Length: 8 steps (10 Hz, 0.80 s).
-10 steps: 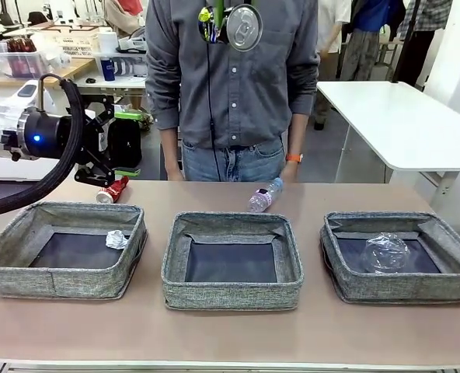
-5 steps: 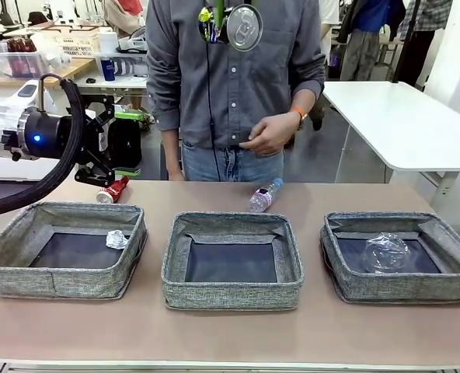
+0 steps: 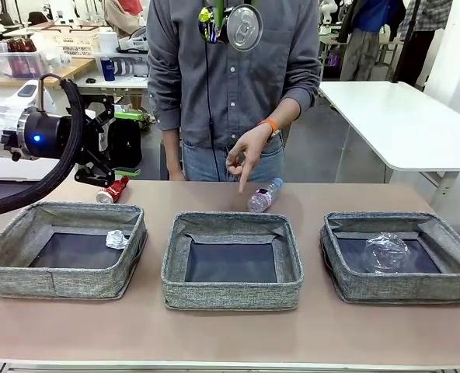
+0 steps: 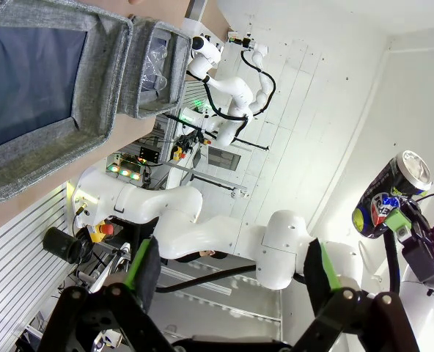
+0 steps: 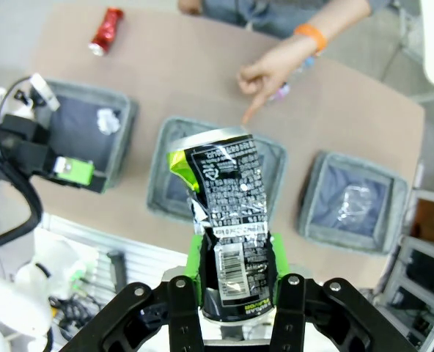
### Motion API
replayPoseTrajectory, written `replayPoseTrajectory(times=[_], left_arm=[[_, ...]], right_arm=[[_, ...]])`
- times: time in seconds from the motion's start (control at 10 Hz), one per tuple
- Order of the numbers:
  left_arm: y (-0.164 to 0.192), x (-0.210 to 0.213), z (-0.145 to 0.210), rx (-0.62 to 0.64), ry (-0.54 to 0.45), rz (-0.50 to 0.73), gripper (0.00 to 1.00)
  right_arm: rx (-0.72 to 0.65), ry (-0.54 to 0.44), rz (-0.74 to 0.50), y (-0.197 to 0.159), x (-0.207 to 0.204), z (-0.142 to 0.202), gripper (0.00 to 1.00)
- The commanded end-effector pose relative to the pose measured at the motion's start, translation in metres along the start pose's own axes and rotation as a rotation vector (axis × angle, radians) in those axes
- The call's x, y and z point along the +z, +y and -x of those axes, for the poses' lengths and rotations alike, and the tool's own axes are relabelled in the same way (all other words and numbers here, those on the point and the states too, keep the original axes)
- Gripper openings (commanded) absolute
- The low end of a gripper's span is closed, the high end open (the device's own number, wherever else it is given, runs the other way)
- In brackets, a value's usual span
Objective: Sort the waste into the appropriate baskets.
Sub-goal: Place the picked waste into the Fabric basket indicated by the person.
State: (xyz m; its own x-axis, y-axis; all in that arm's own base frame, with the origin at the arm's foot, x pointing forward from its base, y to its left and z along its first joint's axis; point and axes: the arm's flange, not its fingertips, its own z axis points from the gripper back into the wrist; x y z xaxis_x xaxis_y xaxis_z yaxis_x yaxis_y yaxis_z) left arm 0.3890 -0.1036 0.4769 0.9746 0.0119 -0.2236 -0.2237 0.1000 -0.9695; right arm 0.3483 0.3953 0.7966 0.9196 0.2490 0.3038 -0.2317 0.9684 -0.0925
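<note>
Table [image 3: 230, 334] carried three baskets [image 3: 231, 295], left gripper [image 4: 232, 268] jaws apart, right gripper [image 5: 234, 260] clamped on dark can [image 5: 224, 191] up high, hand [image 3: 245, 151] beside bottle pointed at the middle one, cup [image 3: 385, 252] in right basket [image 3: 401, 291], red can [image 3: 113, 189] behind left basket [image 3: 28, 272], paper ball [image 3: 116, 239] inside it.

Left gripper [image 4: 232, 268] level, fingers [image 4: 145, 265] wide apart; right gripper [image 5: 235, 253] high, pointing down, fingers [image 5: 194, 258] gripping dark can [image 5: 228, 191].
</note>
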Motion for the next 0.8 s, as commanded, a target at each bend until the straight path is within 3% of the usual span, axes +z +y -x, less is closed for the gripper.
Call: replayPoseTrajectory(times=[0.0, 0.7], left_arm=[[-0.0014, 0.0009, 0.0015, 0.002, -0.002, -0.006, 1.00], [-0.0014, 0.0009, 0.0015, 0.002, -0.002, -0.006, 1.00]], right_arm=[[0.000, 0.000, 0.003, -0.0024, 0.0030, -0.0018, 0.40], [0.000, 0.000, 0.003, -0.0024, 0.0030, -0.0018, 0.40]])
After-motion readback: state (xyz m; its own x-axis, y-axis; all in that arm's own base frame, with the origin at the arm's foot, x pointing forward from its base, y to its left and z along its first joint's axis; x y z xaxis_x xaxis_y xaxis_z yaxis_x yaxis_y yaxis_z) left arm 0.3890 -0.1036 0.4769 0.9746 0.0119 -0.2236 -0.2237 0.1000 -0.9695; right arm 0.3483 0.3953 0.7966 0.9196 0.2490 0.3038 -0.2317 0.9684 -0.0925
